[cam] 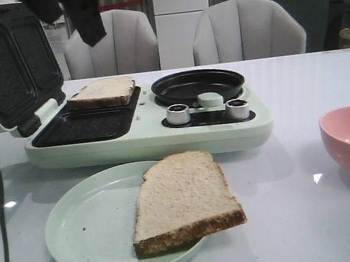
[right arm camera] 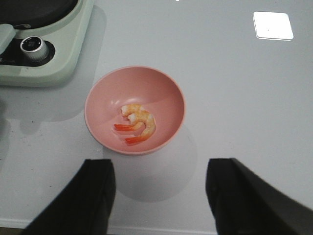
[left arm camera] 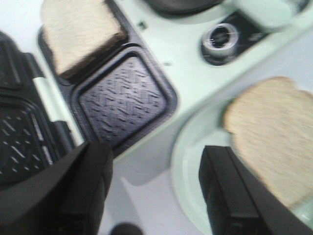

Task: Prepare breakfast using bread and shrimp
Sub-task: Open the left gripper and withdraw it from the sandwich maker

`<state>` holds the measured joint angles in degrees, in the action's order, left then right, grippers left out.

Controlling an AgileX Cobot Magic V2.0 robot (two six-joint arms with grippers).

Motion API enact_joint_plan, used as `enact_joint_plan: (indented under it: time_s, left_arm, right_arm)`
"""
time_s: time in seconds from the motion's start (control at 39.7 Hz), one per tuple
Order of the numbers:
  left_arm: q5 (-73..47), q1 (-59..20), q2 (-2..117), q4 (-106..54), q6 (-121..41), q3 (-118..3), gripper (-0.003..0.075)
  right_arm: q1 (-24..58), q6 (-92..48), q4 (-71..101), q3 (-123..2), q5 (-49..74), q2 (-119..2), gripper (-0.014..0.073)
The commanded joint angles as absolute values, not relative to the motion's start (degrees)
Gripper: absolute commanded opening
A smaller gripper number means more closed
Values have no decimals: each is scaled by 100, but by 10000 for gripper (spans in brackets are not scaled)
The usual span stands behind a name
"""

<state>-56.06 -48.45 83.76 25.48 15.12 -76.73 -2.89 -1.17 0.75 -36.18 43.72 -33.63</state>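
In pink bowl [right arm camera: 98,93]: curled pale shrimp [right arm camera: 137,125], orange-red tail | both grippers spread, empty

The left gripper [left arm camera: 155,188] is hanging in the air with its two black fingers [left arm camera: 85,191] spread wide apart, gripping nothing and touching nothing, and in the front view a dark part of the left arm [cam: 79,12] is showing at the upper left, raised well above the table. The right gripper [right arm camera: 159,198] is likewise hovering with its jaws parted and nothing between them, its dark fingers [right arm camera: 95,196] pointing downward and clear of any surface. The right arm itself is not appearing in the front view.
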Motion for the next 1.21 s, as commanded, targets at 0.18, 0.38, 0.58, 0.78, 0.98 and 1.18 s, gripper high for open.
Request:
enact_joint_plan:
  time_s: [0.18, 0.38, 0.58, 0.78, 0.98, 1.18]
  left_arm:
    - [-5437, -5627, 6720, 2112, 1465, -6846, 438]
    - [-4976, -5791, 5704, 1370, 1465, -6081, 438]
    - [-4461, -5791, 4689, 1118, 1465, -5183, 438]
    - [-3979, -5791, 3852, 1038, 1465, -4488, 438]
    - [-3721, -5791, 3668, 1038, 1465, -4219, 438]
    - [-3651, -5791, 3668, 1038, 1465, -4219, 438]
  right_arm:
    - [-279, -147, 35, -3766, 3945, -3418, 518]
    - [-279, -147, 35, -3766, 3945, -3418, 518]
    - [-279, -147, 38, -3766, 3936, -3418, 518]
    - [-279, -147, 154, -3762, 3895, -3418, 518]
    - [-279, -242, 1432, -3762, 4127, -3744, 518]
    - [-13, -1604, 3423, -3762, 4799, -4749, 518]
